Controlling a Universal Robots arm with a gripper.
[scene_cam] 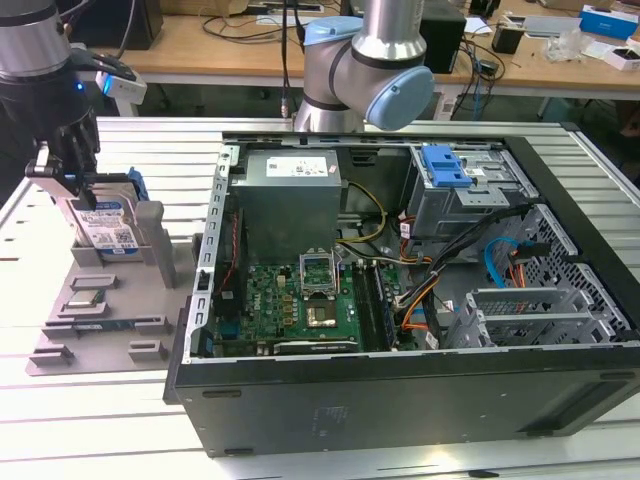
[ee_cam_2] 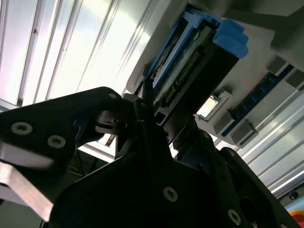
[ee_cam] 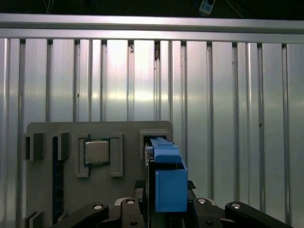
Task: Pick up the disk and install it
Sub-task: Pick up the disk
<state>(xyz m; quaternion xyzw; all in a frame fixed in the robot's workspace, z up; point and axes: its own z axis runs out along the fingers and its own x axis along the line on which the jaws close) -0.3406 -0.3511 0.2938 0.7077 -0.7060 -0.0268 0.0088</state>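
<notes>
While the disk (scene_cam: pixel 110 230) stands upright in the grey tray (scene_cam: pixel 100 320), upper left of the exterior view, the gripper (scene_cam: pixel 72 190) straddles it; whether it grips, I cannot tell

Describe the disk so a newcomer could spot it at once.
On the exterior view's left of the open computer case sits a grey tray. The disk stands on edge in its far slot, under the gripper. Unlike the small square chip lying flat nearby, it is a silver slab with a white-and-blue label and blue side rails.

Lab: robot arm (scene_cam: pixel 352 70), opened computer case (scene_cam: pixel 400 395), cluttered workbench (scene_cam: pixel 200 45).
</notes>
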